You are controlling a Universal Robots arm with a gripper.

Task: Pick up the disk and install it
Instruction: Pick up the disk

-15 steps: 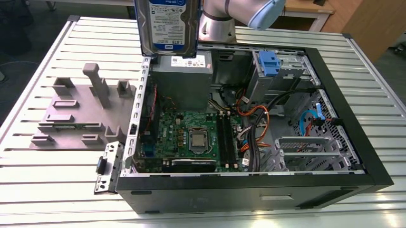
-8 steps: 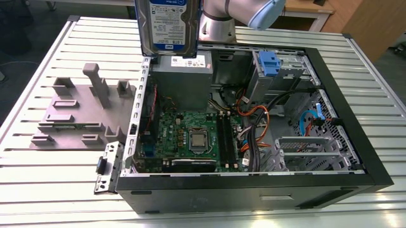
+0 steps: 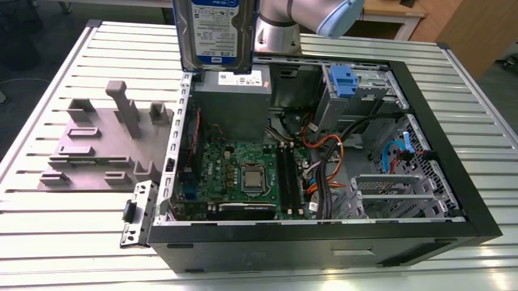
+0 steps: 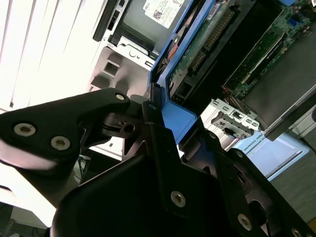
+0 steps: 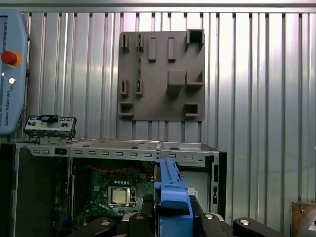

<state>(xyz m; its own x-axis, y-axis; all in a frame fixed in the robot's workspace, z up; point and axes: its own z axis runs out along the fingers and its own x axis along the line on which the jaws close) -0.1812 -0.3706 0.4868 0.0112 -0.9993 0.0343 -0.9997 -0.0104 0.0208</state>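
Disk point(image 3: 217, 33): at the top centre of the exterior view, off the counter point(image 3: 48, 242). It hangs on edge with its white-and-blue label facing the camera. Its lower edge sits just above the grey power-supply box point(image 3: 233, 103) at the rear of the open computer case point(image 3: 453, 182). Whether the two touch I cannot tell.

Jaws: closed on the disk, as both wrist views show. Black links press on either side of its blue rail frame point(image 5: 172, 197). In the second wrist view the blue frame point(image 4: 180, 118) runs out from between them, and the drive's green circuit-board side shows beyond.

Arm point(image 3: 279, 30): silver tube with a pale blue joint cap, just to the exterior view's right of the disk.

Case: lies on its side, open. The motherboard point(image 3: 242, 170) is exposed, with a bare processor point(image 3: 253, 179) in the middle. A silver cage with a small blue latch point(image 3: 343, 82) sits in the upper right of the interior. Orange, black and blue cables run between them.

Counter: slatted metal. A grey fixture plate point(image 3: 97, 151) with raised blocks and posts lies on it, at the exterior view's left of the case and apart from it. In the first wrist view the plate point(image 5: 160, 74) lies flat on the slats beyond the case.
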